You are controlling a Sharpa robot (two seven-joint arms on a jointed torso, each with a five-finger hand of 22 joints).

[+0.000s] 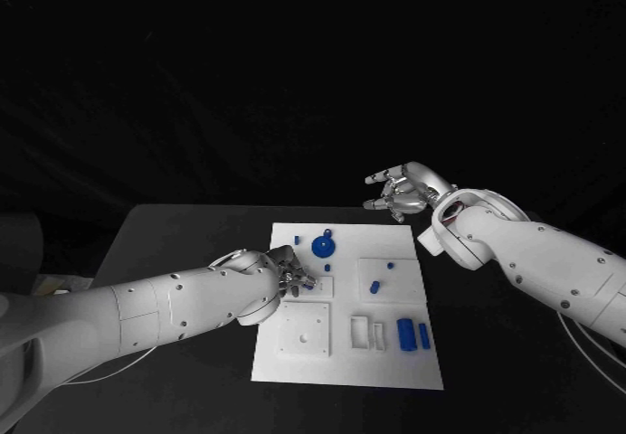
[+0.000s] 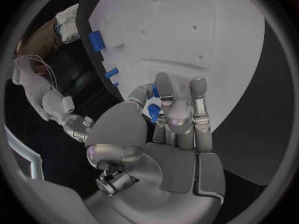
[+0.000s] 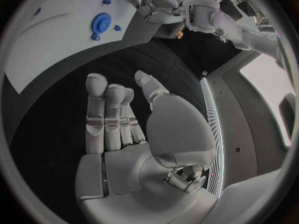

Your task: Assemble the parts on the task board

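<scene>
The white task board [image 1: 392,362] lies mid-table. My left hand [image 1: 289,276] hovers over its left middle, and pinches a small blue part [image 2: 152,109] between thumb and fingertips [image 2: 181,112]. A blue gear [image 1: 324,247] sits near the board's far edge, with small blue pegs [image 1: 327,267] around it. Another blue piece [image 1: 374,287] lies toward the right, and two blue cylinders [image 1: 415,334] lie near the front right. My right hand [image 1: 402,192] hangs open above the table past the board's far right corner, fingers spread [image 3: 109,114], holding nothing.
White raised blocks [image 1: 304,327] and a slotted block [image 1: 369,331] sit on the board's near half. Black table [image 1: 183,235] surrounds the board on all sides. The right wrist view shows the gear [image 3: 101,22] and my left hand [image 3: 156,5] across the board.
</scene>
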